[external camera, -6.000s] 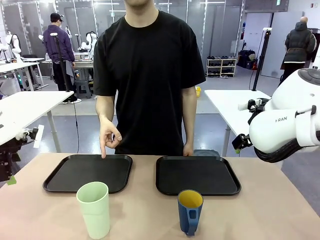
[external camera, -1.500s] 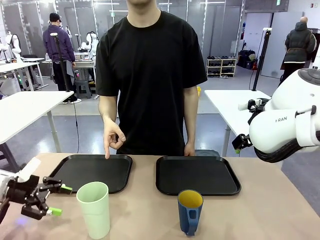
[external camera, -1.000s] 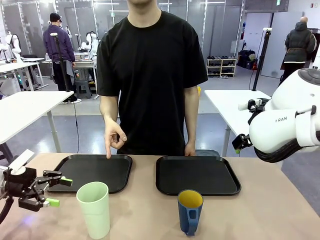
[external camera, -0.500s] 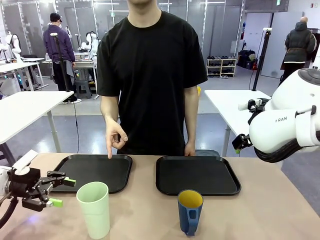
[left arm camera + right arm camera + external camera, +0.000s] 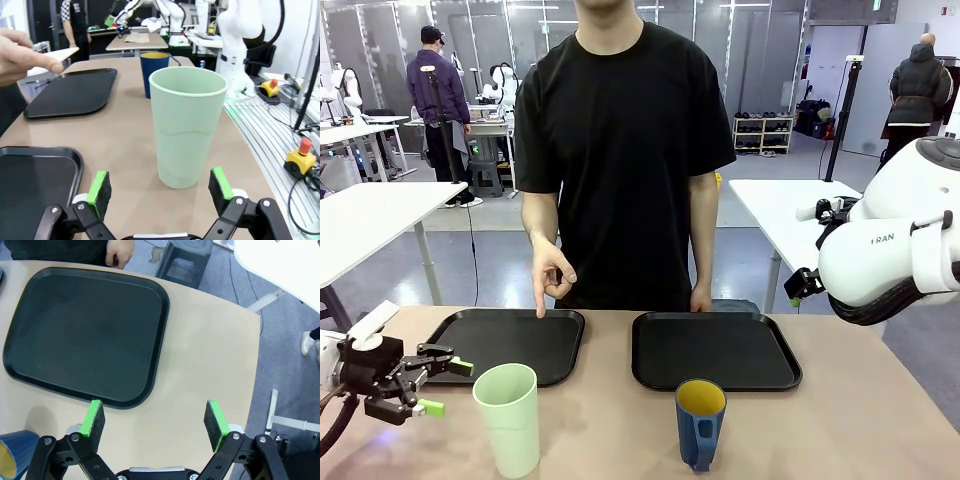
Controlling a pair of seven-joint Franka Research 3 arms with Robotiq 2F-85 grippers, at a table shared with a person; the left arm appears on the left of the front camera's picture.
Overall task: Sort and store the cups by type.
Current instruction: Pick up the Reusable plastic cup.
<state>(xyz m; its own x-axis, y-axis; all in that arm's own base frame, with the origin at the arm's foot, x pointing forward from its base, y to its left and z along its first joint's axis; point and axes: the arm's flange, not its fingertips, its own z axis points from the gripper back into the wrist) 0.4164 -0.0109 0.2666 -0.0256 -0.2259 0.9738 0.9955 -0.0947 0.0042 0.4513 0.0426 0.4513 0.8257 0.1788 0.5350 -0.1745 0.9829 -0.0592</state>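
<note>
The tall mint-green tumbler (image 5: 508, 420) stands upright on the table in front of the left black tray (image 5: 500, 345). My left gripper (image 5: 446, 388) hovers open just left of it, fingers pointing at it. In the left wrist view the tumbler (image 5: 186, 127) rises a little beyond my open left gripper (image 5: 160, 185), between the lines of the two pads but not touched. The dark blue mug (image 5: 700, 422), yellow inside, stands in front of the right tray (image 5: 715, 350). My right gripper (image 5: 155, 418) hangs open and empty over the table past the right tray (image 5: 85, 335), with the mug (image 5: 15, 457) at the lower left.
A person stands at the far side, one hand (image 5: 548, 280) pointing a finger down at the left tray, the other hand (image 5: 698, 298) at the right tray's far edge. My right arm's white body (image 5: 890, 250) stays off the table's right edge. Both trays hold nothing.
My left gripper came in from the left and has edged right toward the tumbler, still open. The right arm and cups have not moved; the pointing hand has shifted slightly right.
</note>
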